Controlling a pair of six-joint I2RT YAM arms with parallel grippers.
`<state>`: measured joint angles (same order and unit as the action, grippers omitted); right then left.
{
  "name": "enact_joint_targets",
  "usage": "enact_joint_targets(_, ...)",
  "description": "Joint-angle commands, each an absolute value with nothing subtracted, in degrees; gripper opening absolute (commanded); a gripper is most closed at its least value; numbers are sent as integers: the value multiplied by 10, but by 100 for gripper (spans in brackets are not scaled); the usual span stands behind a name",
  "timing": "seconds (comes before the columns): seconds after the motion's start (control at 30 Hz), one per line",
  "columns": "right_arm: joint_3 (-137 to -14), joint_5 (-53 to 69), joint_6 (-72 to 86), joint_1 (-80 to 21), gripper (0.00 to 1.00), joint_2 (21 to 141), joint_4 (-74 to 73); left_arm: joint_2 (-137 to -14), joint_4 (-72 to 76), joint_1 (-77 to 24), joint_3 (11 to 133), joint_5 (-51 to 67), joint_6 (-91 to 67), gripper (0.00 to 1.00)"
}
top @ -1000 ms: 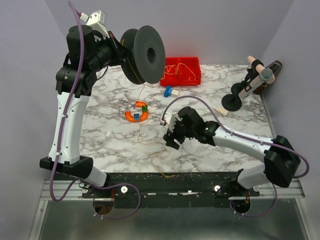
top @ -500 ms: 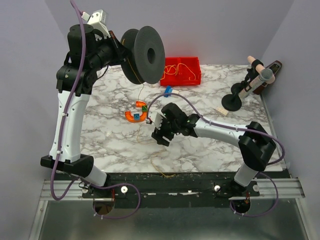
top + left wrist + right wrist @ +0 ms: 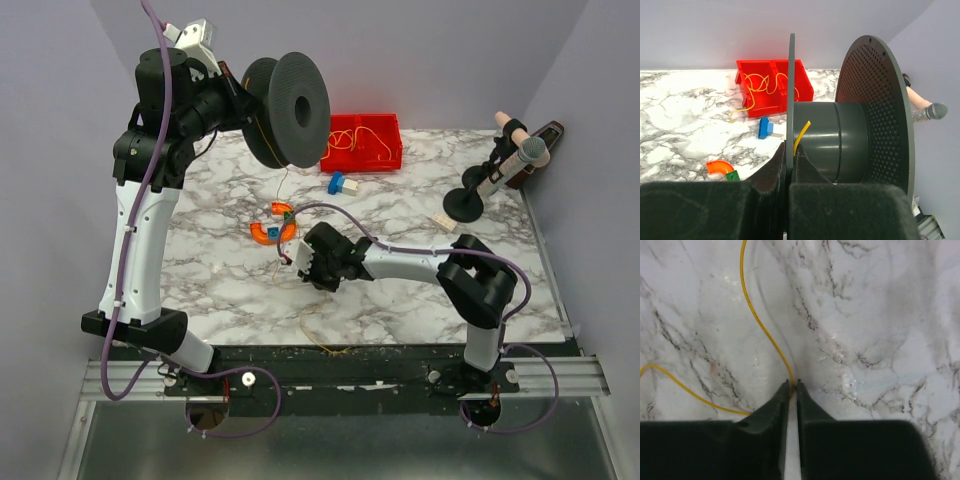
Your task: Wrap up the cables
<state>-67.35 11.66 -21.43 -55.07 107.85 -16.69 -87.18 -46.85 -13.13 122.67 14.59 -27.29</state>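
Observation:
My left gripper point(image 3: 240, 100) is raised over the back left of the table, shut on one flange of a dark grey spool point(image 3: 290, 108); in the left wrist view the fingertips point(image 3: 789, 150) pinch that thin flange beside the spool point(image 3: 840, 140) hub. A thin yellow cable point(image 3: 801, 134) end lies against the hub. The cable point(image 3: 283, 185) hangs from the spool to the marble table and runs toward the front edge. My right gripper point(image 3: 300, 262) is low on the table, shut point(image 3: 794, 384) on the cable point(image 3: 756, 315). More cables point(image 3: 368, 135) lie in the red bin point(image 3: 392, 160).
Orange curved toy pieces point(image 3: 272, 228) lie just behind my right gripper. A blue-and-white block point(image 3: 342, 184) sits before the red bin point(image 3: 805, 85). A microphone on a black stand point(image 3: 495, 172) stands at the back right, and a small white block point(image 3: 443, 224) lies near it.
My right arm slid left across the table to the cable and its jaws closed on it. The left arm and spool have not moved.

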Motion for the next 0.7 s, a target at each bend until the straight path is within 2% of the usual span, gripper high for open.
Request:
enact_joint_targets(0.0,-679,50,-180,-549,3,1095,-164,-850,-441,-130,1236,157,-266,0)
enact_joint_targets(0.2,-671,5,-117,-467,1,1053,-142,-834,-464,-130,1247,182,-219,0)
enact_joint_targets(0.4,-660,27,-48,-327,1,966,-77,-803,-494,-131,1224,254,-184,0)
enact_joint_targets(0.67,-701,36,-36,-210,1,906,-62,-768,-553,-131,1200,339,-96,0)
